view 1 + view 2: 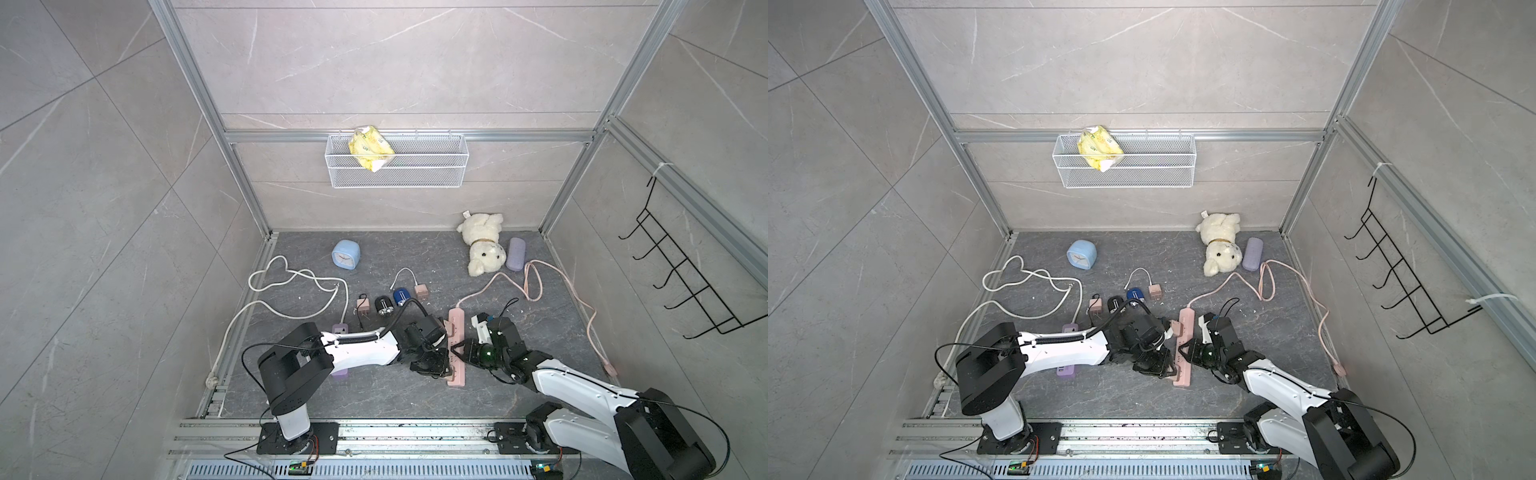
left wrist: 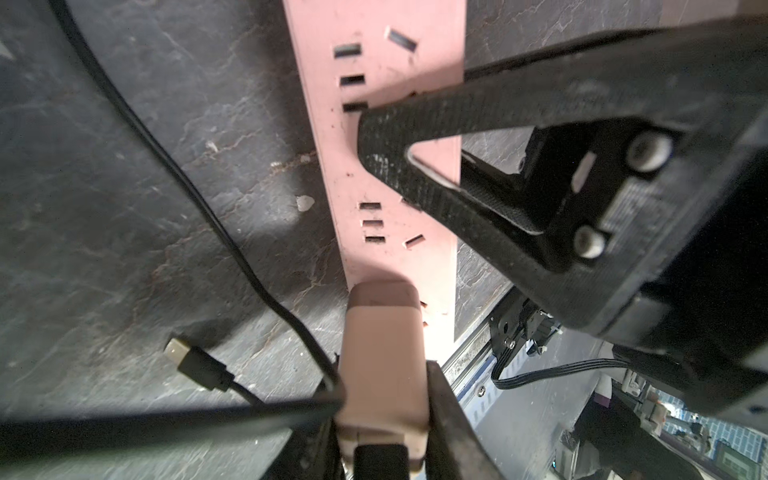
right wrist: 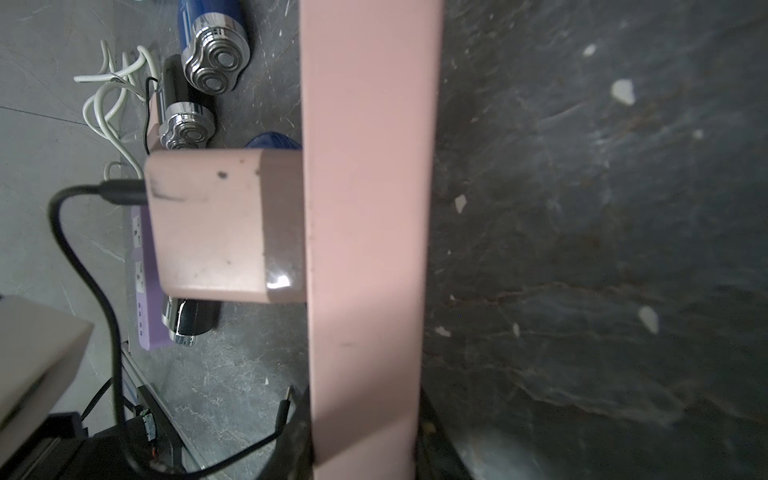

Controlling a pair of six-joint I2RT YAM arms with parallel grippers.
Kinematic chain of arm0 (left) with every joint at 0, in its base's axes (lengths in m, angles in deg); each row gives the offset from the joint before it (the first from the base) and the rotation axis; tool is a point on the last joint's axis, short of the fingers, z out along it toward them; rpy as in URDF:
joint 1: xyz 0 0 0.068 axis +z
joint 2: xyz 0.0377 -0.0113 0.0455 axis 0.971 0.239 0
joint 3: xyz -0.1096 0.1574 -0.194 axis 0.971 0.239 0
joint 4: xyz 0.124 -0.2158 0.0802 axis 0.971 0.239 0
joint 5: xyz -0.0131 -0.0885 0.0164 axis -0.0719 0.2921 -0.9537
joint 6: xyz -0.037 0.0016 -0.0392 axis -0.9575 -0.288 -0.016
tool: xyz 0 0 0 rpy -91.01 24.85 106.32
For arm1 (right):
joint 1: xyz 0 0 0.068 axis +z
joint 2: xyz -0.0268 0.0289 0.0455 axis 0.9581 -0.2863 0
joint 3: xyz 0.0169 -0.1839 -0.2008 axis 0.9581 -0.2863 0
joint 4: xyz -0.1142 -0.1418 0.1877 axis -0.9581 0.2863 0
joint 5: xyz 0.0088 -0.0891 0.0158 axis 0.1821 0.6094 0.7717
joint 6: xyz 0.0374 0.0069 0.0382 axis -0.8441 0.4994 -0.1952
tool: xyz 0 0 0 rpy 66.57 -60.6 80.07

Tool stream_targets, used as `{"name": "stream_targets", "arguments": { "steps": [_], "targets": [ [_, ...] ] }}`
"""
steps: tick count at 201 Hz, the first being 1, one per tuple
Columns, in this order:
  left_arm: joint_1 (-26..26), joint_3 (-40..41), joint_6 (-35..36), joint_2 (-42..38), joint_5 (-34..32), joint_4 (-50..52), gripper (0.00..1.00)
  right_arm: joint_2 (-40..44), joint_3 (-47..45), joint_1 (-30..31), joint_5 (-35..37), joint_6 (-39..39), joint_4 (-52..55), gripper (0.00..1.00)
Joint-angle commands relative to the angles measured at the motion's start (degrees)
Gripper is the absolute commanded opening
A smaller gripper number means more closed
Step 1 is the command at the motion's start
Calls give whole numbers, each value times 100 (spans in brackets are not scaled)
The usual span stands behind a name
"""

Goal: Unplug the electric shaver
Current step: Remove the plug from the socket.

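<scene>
The left gripper (image 2: 384,386) is closed on the pink adapter (image 2: 380,328) at the front end of the pink power strip (image 1: 457,320), near the middle of the surface's (image 1: 374,395) front edge; the right gripper (image 1: 458,348) clamps the strip mid-length. The pull should likely run straight, without rocking (prong seating is hidden). The adapter's long axis stands off the socket face, prongs inward; the strip runs front-to-back.

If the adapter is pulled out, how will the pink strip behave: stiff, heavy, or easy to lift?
Probably stiff: the strip shows as a straight, rigid bar. It looks slim and light, so it may lift with the adapter unless the right gripper, clamped on it, holds it down. Its slack cord should hardly resist.
</scene>
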Motion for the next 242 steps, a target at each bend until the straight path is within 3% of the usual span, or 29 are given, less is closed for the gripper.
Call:
{"name": "stream_targets", "arguments": {
  "steps": [1, 25, 39, 115, 242],
  "targets": [
    [-85, 27, 119, -59, 307, -378, 22, 21, -16, 21, 49, 50, -401, 0],
    [-91, 46, 115, -73, 358, -404, 18, 22, -11, 20, 75, 116, -415, 0],
    [-87, 53, 140, -76, 376, -441, 0, 18, -15, 17, 85, 207, -441, 0],
    [-51, -160, 443, -377, 462, -130, 0, -160, 40, 22, 362, 703, -205, 0],
    [519, -315, 1142, -1787, 448, 892, 0, -592, 94, 20, 496, 753, -148, 0]
  ]
}}
